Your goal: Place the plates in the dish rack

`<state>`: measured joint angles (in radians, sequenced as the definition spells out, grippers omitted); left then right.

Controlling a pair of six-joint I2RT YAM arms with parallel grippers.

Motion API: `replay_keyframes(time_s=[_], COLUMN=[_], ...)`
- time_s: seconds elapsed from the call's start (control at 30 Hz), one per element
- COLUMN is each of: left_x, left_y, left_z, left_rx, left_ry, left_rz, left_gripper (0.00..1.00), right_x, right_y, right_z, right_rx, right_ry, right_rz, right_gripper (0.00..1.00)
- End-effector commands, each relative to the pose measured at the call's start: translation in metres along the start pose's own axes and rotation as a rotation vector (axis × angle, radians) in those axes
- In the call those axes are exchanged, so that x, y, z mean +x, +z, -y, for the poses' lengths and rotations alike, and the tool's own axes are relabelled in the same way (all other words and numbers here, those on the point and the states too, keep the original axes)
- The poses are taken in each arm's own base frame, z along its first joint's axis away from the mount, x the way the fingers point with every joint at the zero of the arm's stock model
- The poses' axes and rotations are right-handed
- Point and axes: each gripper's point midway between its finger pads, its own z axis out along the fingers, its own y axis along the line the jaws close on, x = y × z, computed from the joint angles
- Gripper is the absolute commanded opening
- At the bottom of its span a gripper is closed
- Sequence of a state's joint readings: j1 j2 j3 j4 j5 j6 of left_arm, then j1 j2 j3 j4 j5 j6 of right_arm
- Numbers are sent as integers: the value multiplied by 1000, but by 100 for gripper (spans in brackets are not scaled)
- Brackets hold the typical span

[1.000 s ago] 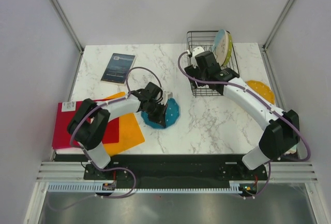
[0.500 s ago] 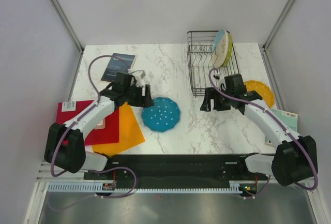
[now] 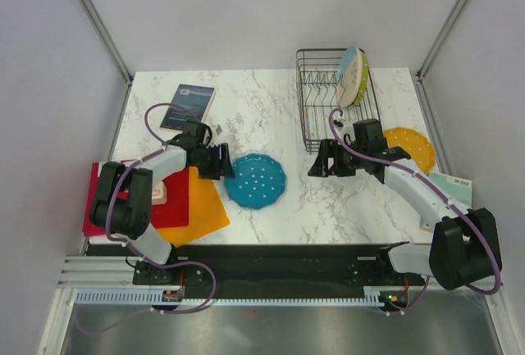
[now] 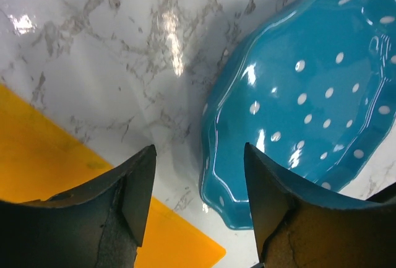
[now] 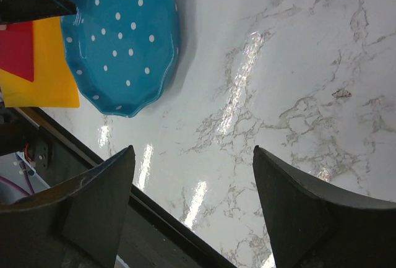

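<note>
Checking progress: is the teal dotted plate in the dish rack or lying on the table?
Out: the teal plate lies flat on the table, apart from the dish rack.

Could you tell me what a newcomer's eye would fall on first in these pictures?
The teal plate with white dots, lying flat at the centre, stands out most, with the open left gripper just beside its left rim. Next come the orange sheet and red sheet at the near left, and the black dish rack at the far right, a cream plate and a lime-green plate standing on edge in it.
</note>
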<state>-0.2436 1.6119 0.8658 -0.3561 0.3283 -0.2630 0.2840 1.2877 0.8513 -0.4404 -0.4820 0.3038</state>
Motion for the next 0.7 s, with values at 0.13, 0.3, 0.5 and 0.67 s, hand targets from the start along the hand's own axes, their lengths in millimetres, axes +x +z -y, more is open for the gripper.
replay_keyframes(time_s=[0.13, 0.3, 0.5, 0.67], left_x=[5, 31, 37, 26], left_y=[15, 1, -10, -12], left_z=[23, 55, 80, 89], left_rx=[158, 388, 565, 579], left_ry=[-24, 0, -27, -40], left_rz=[-73, -153, -188, -169], left_gripper=[46, 13, 2, 2], right_x=[25, 44, 66, 66], right_y=[6, 13, 20, 27], right_z=[-12, -15, -4, -3], right_rx=[-120, -188, -165, -176], right_ry=[47, 142, 281, 363], right_rz=[-17, -19, -2, -7], right_gripper=[84, 81, 83, 83])
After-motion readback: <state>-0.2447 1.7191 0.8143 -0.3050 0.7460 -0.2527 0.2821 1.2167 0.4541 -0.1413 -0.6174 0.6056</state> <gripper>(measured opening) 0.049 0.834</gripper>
